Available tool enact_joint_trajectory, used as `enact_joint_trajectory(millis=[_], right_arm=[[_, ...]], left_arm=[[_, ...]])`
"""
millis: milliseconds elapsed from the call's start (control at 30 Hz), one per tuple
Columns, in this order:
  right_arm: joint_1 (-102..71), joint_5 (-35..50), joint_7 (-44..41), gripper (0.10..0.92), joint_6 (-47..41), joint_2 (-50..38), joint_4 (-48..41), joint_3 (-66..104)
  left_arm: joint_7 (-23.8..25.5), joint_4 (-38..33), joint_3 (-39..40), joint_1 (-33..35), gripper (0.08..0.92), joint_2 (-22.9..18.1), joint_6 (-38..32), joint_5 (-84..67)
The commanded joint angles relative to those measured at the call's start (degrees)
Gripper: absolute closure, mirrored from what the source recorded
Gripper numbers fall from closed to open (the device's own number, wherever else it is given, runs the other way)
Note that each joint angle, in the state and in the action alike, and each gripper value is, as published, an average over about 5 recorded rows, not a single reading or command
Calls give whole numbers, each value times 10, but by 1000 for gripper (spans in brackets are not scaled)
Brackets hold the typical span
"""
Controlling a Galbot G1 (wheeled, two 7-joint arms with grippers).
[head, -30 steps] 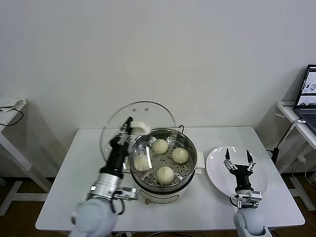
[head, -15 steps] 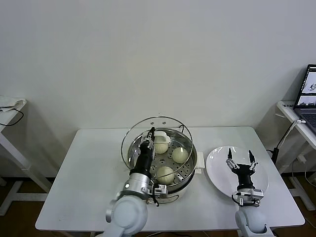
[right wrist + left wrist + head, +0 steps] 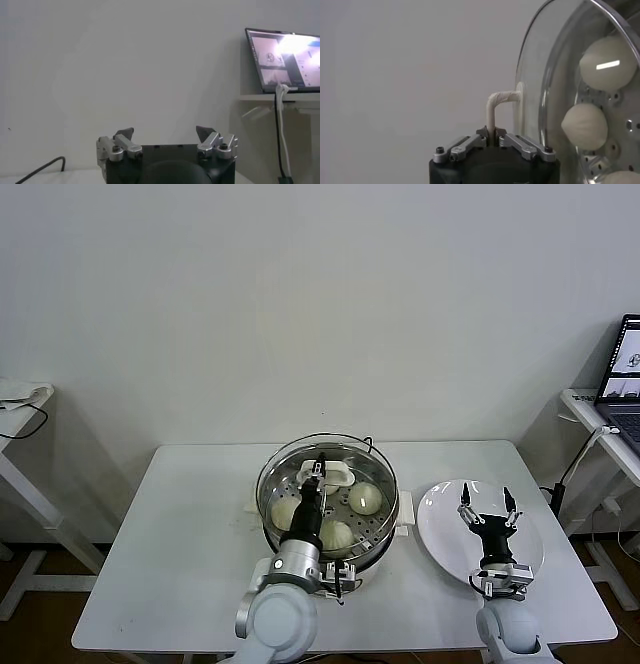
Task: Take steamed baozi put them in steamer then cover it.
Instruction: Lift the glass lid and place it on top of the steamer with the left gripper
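Four steamed baozi (image 3: 336, 533) inside steamer (image 3: 380, 524). Glass cover (image 3: 300, 464) over pot, handle pinched by left gripper (image 3: 318, 469). Right gripper (image 3: 486, 509) spread wide, empty, above plate (image 3: 440, 534). Step: covering. Next: seat lid squarely, release.

Both arms end in rounded grey-white wrist housings carrying silver brackets and thin dark cables. The left gripper (image 3: 319, 467) has a slim black body with silver linkage bars fastened by dark screws. The right gripper (image 3: 486, 506) is black too, with silver-hinged, dark-tipped fingers (image 3: 124, 134).
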Motion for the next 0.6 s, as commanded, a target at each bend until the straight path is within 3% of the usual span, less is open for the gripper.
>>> enact_joint_trajectory(millis=[33,600], right_arm=[[1,2,0,203,-1,-2,-1,1],[2,0,-2,203,-4,-1,-6,0]], left_arm=[[-7,25,5,0,807,-10,0,21],[-13,31,8,6,807,-22,-6,33]])
